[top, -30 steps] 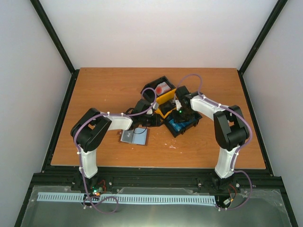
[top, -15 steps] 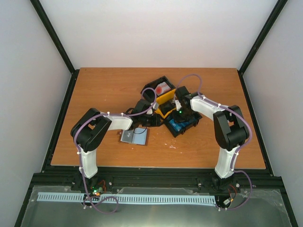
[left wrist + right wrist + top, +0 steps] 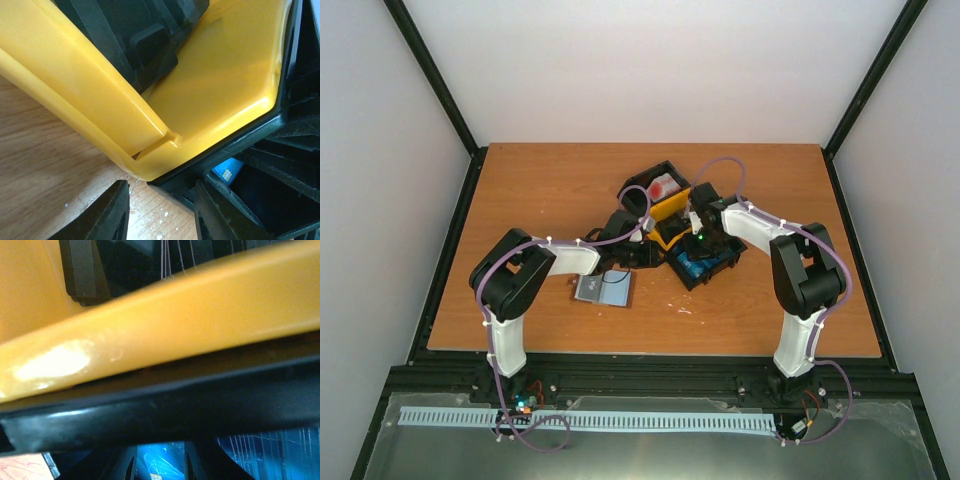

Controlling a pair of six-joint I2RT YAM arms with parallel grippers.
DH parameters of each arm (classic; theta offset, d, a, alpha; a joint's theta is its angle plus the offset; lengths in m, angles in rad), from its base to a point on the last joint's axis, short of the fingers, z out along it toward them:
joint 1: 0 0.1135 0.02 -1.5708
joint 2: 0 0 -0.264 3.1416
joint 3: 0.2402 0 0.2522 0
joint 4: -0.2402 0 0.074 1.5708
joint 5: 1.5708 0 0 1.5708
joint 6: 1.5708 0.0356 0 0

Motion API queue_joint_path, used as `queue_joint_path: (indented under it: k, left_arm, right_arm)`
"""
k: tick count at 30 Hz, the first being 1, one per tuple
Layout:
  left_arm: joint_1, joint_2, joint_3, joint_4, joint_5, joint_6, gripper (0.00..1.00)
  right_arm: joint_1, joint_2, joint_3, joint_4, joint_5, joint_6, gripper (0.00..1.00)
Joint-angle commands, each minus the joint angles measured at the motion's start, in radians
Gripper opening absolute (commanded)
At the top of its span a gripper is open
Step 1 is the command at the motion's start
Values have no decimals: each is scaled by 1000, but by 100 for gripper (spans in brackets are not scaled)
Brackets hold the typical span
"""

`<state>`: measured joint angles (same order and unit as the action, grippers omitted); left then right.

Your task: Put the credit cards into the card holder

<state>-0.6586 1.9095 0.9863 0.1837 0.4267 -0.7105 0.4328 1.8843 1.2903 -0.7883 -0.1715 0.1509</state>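
That blue card looks thin, stiff, slippery, so pinch an edge. It sits between the right gripper fingers. The left gripper is half-spread at the tray corner. Can't tell if either's gripping.

No legible text anywhere; print on blue credit card too blurred to read.

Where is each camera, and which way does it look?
Top: above and behind, looking down at the table; left arm and right arm show.
Left wrist: on the left arm, facing the tray; left tool shows.
Right wrist: on the right arm, facing the tray; right tool shows.
Both wrist views share a blue card.
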Motion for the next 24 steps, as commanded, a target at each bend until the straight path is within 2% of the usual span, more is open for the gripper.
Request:
queue_joint_path:
  k: [1, 7, 24]
  left_arm:
    - [-4, 24, 10, 14, -18, 23, 37]
    - [-4, 28, 11, 11, -17, 23, 37]
    - [-4, 28, 10, 10, -23, 20, 36]
  right_arm:
    - [11, 24, -12, -17, -30, 1, 26]
    - [12, -18, -5, -35, -145, 22, 21]
    - [11, -59, 14, -92, -288, 49, 20]
